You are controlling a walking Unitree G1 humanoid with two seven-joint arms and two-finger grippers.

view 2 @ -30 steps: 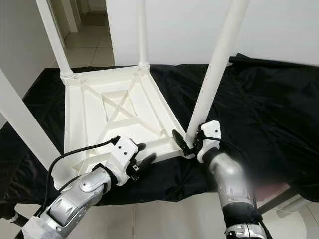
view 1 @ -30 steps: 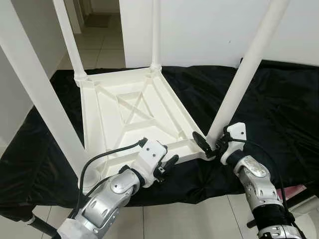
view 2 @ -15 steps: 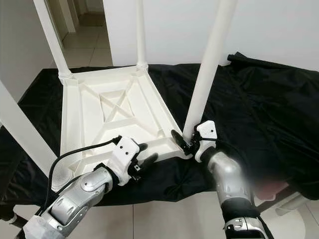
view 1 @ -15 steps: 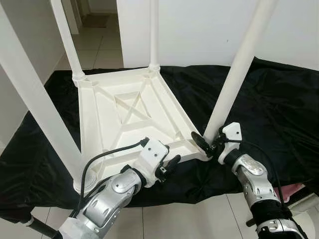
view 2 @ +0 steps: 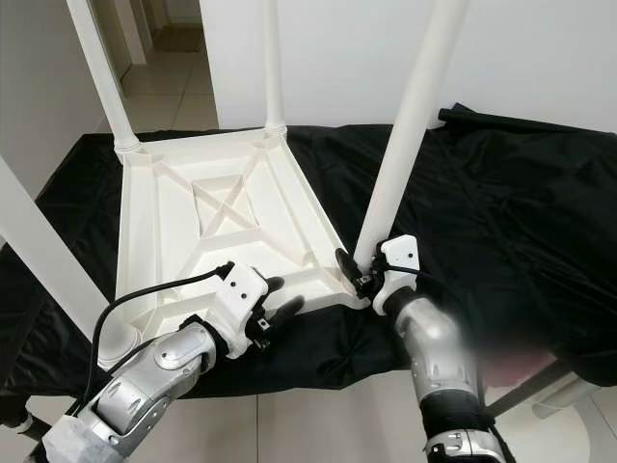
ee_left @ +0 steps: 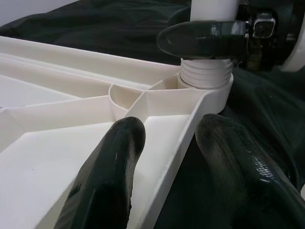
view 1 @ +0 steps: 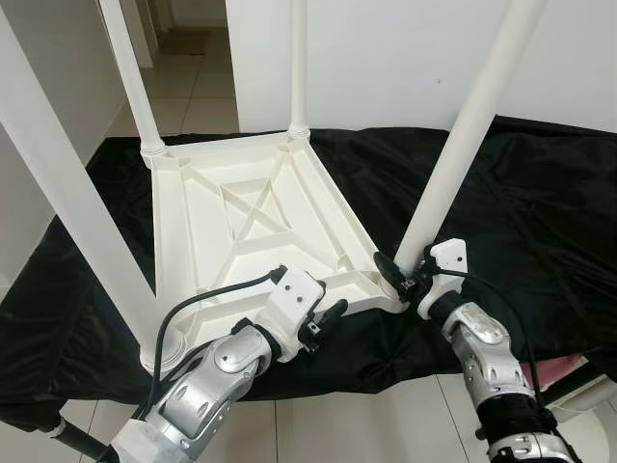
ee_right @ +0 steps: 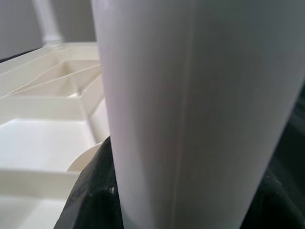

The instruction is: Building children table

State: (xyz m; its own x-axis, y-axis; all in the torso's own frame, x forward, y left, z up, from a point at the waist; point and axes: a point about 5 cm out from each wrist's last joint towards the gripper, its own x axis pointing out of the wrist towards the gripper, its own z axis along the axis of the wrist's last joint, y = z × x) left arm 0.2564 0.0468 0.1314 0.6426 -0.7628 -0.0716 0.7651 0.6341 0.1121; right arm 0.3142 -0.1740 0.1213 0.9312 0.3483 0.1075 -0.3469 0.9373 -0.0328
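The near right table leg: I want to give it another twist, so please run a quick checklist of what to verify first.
1. Right gripper closed around the near right leg at its base: ok.
2. Left gripper straddling the tabletop rim, one finger each side: ok.
3. Leg fully seated: not ok, thread ridges show above the socket.
4. Tabletop upside down on the black cloth: ok.
5. Other three legs tight: cannot tell.

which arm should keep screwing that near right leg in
Right. The right gripper is already clamped round the base of that leg, just above its threaded socket. The left gripper straddles the tabletop's near rim, so it looks better placed to steady the table.
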